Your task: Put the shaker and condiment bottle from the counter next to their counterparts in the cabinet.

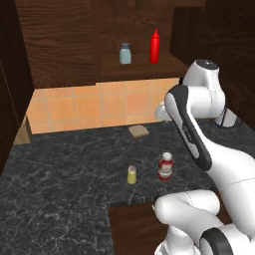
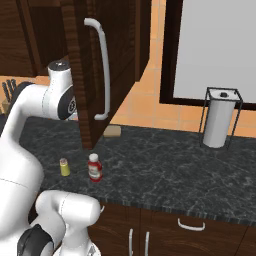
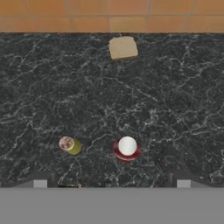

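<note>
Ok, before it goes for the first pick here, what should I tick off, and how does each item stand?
1. Shaker upright on the counter: ok.
2. Condiment bottle upright, apart from the shaker: ok.
3. Cabinet open, shelf reachable: ok.
4. Counterparts in place: grey-blue shaker and squeeze bottle stand on the shelf: ok.
5. Jaws open wide enough: ok, the tips sit far apart in the hand view.
6. Bread slice clear of the pick: ok, it lies by the wall.
</note>
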Tool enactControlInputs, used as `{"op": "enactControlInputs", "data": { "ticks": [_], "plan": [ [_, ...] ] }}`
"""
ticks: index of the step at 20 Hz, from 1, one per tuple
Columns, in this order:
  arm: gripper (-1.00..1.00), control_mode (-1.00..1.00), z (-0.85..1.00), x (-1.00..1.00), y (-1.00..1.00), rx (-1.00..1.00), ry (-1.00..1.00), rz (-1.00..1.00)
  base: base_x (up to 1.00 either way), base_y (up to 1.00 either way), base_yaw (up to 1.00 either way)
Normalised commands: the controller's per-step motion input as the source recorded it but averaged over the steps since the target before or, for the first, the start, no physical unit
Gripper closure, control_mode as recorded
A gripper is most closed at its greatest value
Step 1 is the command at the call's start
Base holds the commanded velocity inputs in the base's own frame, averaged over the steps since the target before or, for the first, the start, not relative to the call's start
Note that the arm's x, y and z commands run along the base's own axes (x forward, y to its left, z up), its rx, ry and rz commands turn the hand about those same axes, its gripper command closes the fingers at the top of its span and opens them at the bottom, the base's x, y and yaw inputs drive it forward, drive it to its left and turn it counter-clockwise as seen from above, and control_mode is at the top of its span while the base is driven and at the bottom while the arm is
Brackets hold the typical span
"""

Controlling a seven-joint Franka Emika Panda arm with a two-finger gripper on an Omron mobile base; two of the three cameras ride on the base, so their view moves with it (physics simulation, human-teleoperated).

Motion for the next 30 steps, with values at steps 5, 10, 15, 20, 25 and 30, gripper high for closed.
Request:
{"op": "enactControlInputs", "data": {
  "ticks": [5,10,15,20,25,30],
  "plan": [
    [-1.0,-1.0,-0.11,-0.23,0.16,0.0,-0.05,-0.05,0.0,0.0,0.0],
    [-1.0,-1.0,-0.17,-0.33,0.12,0.0,-0.09,-0.02,0.0,0.0,0.0],
    [-1.0,-1.0,-0.25,-0.43,0.01,0.0,-0.11,0.0,0.0,0.0,0.0],
    [-1.0,-1.0,-0.34,-0.55,0.0,0.05,-0.16,0.0,0.0,0.0,0.0],
    [-1.0,-1.0,-0.35,-0.56,0.0,0.11,-0.2,0.01,0.0,0.0,0.0],
    [-1.0,-1.0,-0.42,-0.56,0.0,0.02,-0.29,0.04,0.0,0.0,0.0]
  ]
}}
